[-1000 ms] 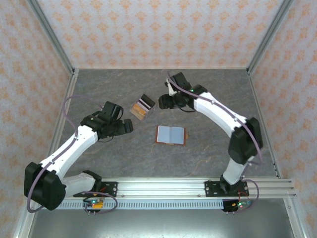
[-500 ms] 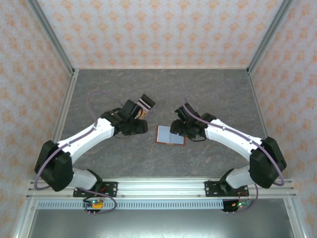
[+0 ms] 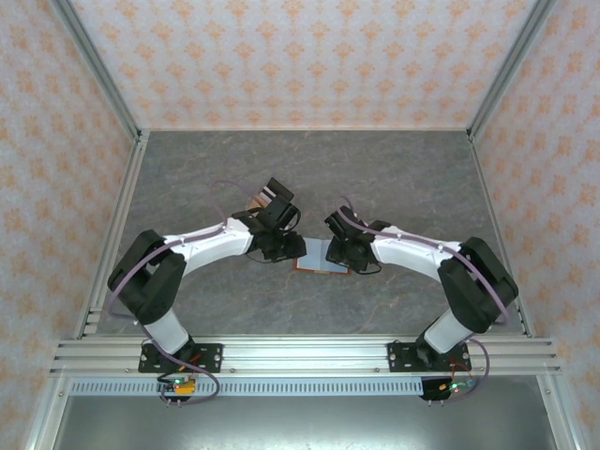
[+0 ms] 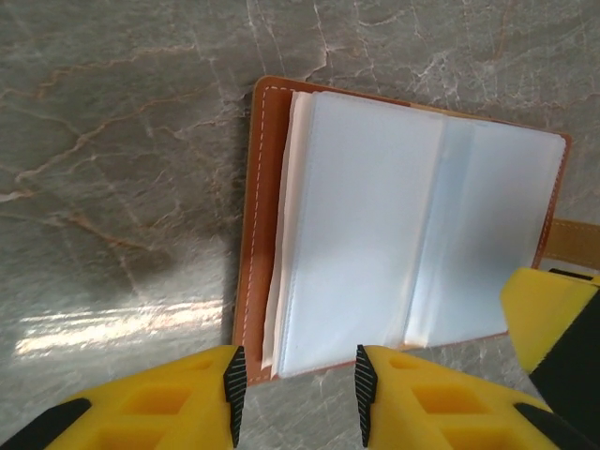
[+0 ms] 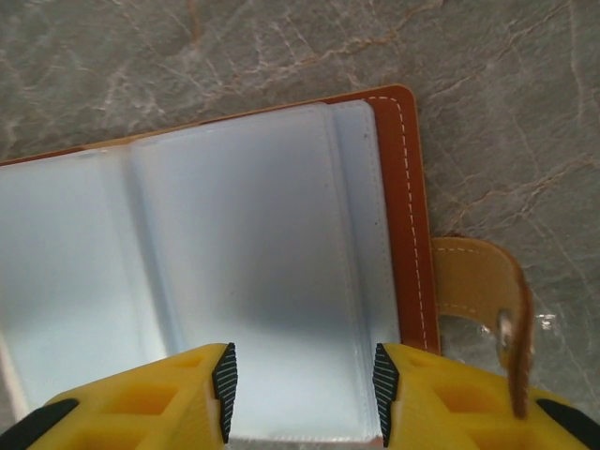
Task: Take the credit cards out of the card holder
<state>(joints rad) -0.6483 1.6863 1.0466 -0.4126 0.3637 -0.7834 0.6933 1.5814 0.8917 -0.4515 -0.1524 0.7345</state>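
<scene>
Grey marbled stone counter, patterned walls around. Card holder lies open flat mid-counter between both arms: stitched brown leather, pale blue translucent sleeves. Cards already out, lying behind left pincer. Left pincer and right pincer part-open over opposite edges, holding nothing. Tan strap beside.

White arms, black joints, yellow fingers
</scene>
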